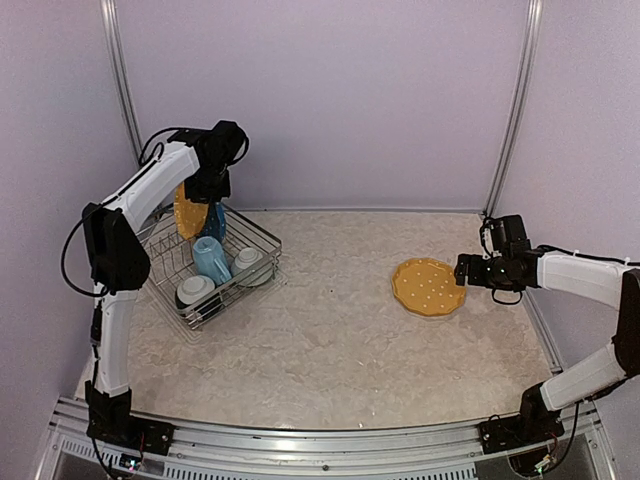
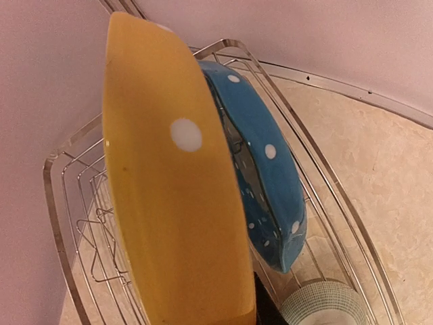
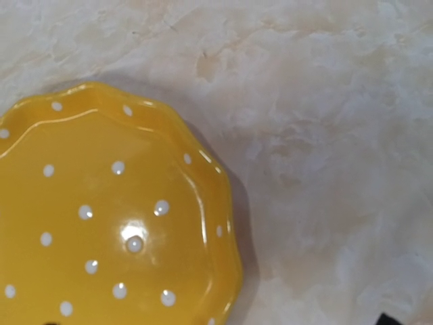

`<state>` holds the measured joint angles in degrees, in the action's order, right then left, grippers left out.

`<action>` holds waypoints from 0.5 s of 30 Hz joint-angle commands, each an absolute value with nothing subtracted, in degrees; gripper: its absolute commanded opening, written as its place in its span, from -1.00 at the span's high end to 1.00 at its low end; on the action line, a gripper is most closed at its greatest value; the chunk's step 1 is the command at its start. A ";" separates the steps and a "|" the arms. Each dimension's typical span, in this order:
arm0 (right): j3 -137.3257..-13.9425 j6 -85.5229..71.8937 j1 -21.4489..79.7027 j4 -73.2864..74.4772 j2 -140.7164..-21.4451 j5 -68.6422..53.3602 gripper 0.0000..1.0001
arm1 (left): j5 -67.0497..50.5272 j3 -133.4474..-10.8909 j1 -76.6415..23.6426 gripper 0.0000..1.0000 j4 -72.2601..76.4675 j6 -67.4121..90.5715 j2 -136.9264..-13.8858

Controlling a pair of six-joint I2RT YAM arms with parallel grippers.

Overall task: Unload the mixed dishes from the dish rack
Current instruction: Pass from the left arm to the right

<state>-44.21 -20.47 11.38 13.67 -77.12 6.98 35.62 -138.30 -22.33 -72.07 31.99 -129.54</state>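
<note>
The dish rack (image 1: 258, 228) stands at the left of the table. An orange-yellow dotted plate (image 1: 188, 212) stands upright at its back, and my left gripper (image 1: 203, 190) is shut on the plate's top rim. In the left wrist view this plate (image 2: 169, 203) fills the middle and hides the jaws, except one dark finger (image 2: 267, 308). The blue dotted plate (image 2: 270, 176) stands right behind it. A light blue mug (image 1: 210, 258) and two white bowls (image 1: 195, 292) (image 1: 250, 262) also sit in the rack. My right gripper (image 1: 462, 270) is open beside a second orange-yellow plate (image 1: 428, 286) lying flat on the table.
The rack's wire rim (image 2: 47, 177) runs close to the left wall. The back wall stands just behind the rack. Marbled tabletop (image 3: 325, 135) lies bare to the right of the flat plate. Metal frame posts (image 1: 515, 110) rise at the back corners.
</note>
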 commanded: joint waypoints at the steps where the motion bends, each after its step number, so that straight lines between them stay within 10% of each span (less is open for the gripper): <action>1: -43.81 -20.87 12.01 14.51 -75.96 7.91 -0.99 | 45.68 -140.92 -23.32 1.00 -72.60 27.69 -124.42; 15: -43.38 -21.51 12.06 13.79 -75.87 6.39 -1.00 | 50.23 -135.82 -28.43 1.00 -72.40 23.23 -120.53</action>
<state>-44.18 -20.69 11.51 13.67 -77.08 7.09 44.14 -137.93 -25.36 -75.09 26.48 -127.63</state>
